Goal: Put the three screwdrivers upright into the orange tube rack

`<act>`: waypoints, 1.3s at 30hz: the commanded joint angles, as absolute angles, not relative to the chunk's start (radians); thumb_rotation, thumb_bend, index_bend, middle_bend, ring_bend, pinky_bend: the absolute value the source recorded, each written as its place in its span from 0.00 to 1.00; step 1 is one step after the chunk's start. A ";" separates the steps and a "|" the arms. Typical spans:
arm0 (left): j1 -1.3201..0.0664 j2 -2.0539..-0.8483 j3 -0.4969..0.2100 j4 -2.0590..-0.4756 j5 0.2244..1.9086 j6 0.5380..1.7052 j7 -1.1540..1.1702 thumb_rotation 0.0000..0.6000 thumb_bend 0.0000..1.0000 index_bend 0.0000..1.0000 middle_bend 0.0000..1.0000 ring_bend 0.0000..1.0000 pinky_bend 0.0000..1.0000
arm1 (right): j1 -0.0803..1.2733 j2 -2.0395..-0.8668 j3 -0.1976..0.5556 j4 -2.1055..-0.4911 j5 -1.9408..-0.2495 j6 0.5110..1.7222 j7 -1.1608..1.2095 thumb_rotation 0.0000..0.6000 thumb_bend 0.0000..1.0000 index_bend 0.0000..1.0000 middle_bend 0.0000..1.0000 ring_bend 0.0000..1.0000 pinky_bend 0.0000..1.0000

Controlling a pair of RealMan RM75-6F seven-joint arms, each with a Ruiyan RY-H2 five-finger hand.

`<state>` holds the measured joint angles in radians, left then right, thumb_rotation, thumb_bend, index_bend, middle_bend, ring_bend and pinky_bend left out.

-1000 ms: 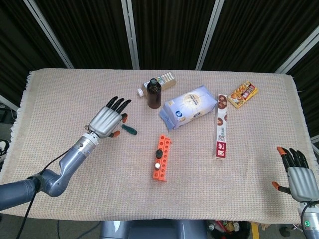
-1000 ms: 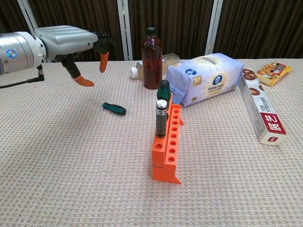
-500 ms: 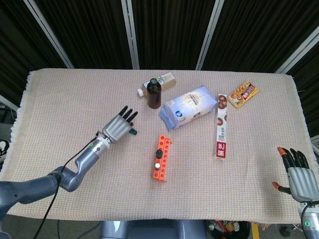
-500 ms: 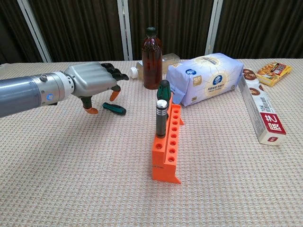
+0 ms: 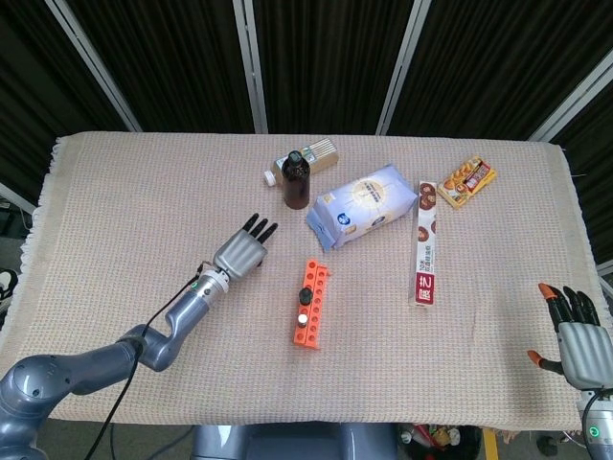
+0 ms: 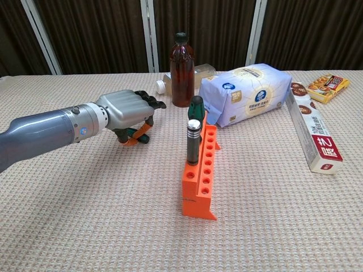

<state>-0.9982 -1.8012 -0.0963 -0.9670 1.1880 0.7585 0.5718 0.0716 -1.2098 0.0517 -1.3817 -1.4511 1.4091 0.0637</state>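
At the near edge of the tabletop [image 5: 115, 192], toward five o'clock in the head view, the right robot hand [image 5: 575, 335] waits with its fingers spread and nothing in it. Closer to the middle stands the orange rack [image 6: 201, 175], already carrying two screwdrivers upright: a silver-handled one [image 6: 193, 141] and, just behind it, a dark green-handled one [image 6: 196, 109].

At nine o'clock from the rack, the left robot hand [image 6: 127, 113] has come down over the third screwdriver [image 6: 138, 136], which a second ago lay in plain sight with the hand raised well off to the far left. Now the hand covers it; in the chest view only a bit of green handle shows beneath the curled, orange-tipped fingers [image 6: 131, 143]. Whether they have truly closed on the tool or merely cage it against the cloth cannot be told from either view. The tool itself seems not to have moved.

So the task looks two-thirds done, with the last pickup in progress; the next move likely calls for a firm pinch before lifting.

Farther back, around twelve o'clock, stand a brown bottle [image 6: 182, 71] and a blue-and-white packet [image 6: 252, 93], with a long box [image 6: 312, 133] and a snack pack [image 6: 326, 86] toward two o'clock.
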 commanded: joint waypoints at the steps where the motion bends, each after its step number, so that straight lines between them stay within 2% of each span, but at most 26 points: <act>1: -1.001 -1.810 -0.112 -0.960 1.191 0.761 0.546 1.00 0.36 0.28 0.00 0.00 0.00 | 0.071 -1.209 0.052 -1.383 -1.448 1.408 0.063 1.00 0.00 0.04 0.09 0.00 0.06; 6: -0.998 -1.804 -0.121 -0.972 1.201 0.773 0.515 1.00 0.35 0.22 0.00 0.00 0.00 | 0.071 -1.208 0.053 -1.384 -1.445 1.405 0.062 1.00 0.00 0.04 0.09 0.00 0.06; 11: -0.980 -1.759 -0.132 -1.038 1.220 0.810 0.472 1.00 0.35 0.22 0.00 0.00 0.00 | 0.071 -1.208 0.053 -1.381 -1.443 1.402 0.066 1.00 0.00 0.04 0.09 0.00 0.06; 19: -0.961 -1.714 -0.127 -1.073 1.193 0.801 0.493 1.00 0.35 0.24 0.00 0.00 0.00 | 0.072 -1.211 0.053 -1.371 -1.445 1.400 0.076 1.00 0.00 0.04 0.09 0.00 0.06; 33: -0.989 -1.829 -0.170 -0.943 1.048 0.727 0.566 1.00 0.35 0.31 0.00 0.00 0.00 | 0.065 -1.205 0.055 -1.373 -1.437 1.405 0.073 1.00 0.00 0.04 0.09 0.00 0.06; 39: -1.000 -1.853 -0.183 -0.925 1.034 0.729 0.567 1.00 0.35 0.36 0.00 0.00 0.00 | 0.062 -1.204 0.055 -1.374 -1.433 1.405 0.071 1.00 0.00 0.04 0.10 0.00 0.06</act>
<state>-0.9995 -1.8519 -0.1816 -0.9259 1.0348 0.7269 0.5677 0.0617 -1.2040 0.0551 -1.3742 -1.4324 1.4046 0.0715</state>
